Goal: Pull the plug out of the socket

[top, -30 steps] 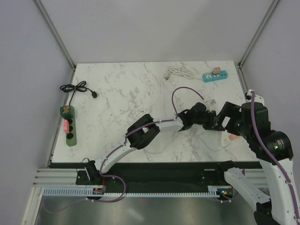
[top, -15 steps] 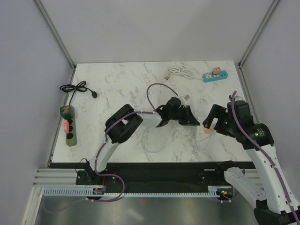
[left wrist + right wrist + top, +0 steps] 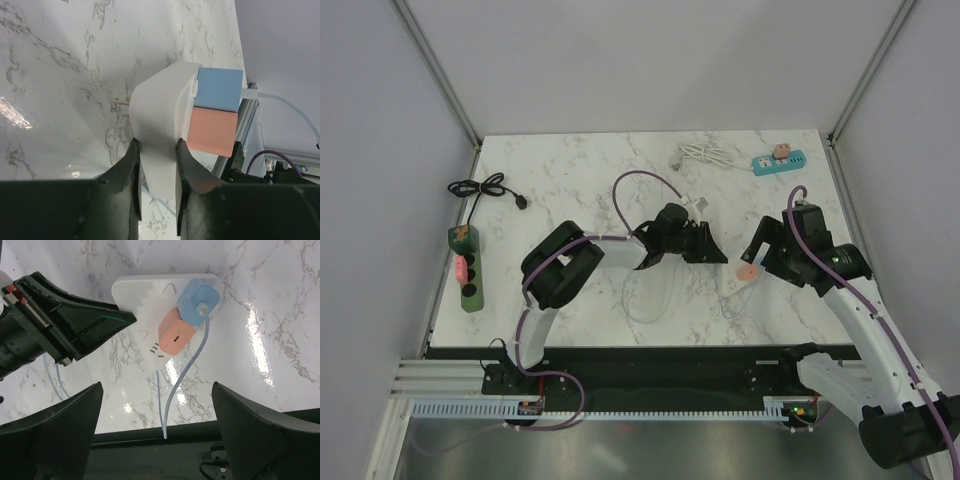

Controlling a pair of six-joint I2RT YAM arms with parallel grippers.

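The white socket block is held right of centre just above the marble table, toward the near edge. A blue plug and a salmon plug are seated side by side in its top face, and a thin pale cable trails from the blue one. The left gripper is clamped on the block's narrow end, one finger pressed against each side, while the right gripper hangs above the plugs with its jaws spread wide, touching nothing.
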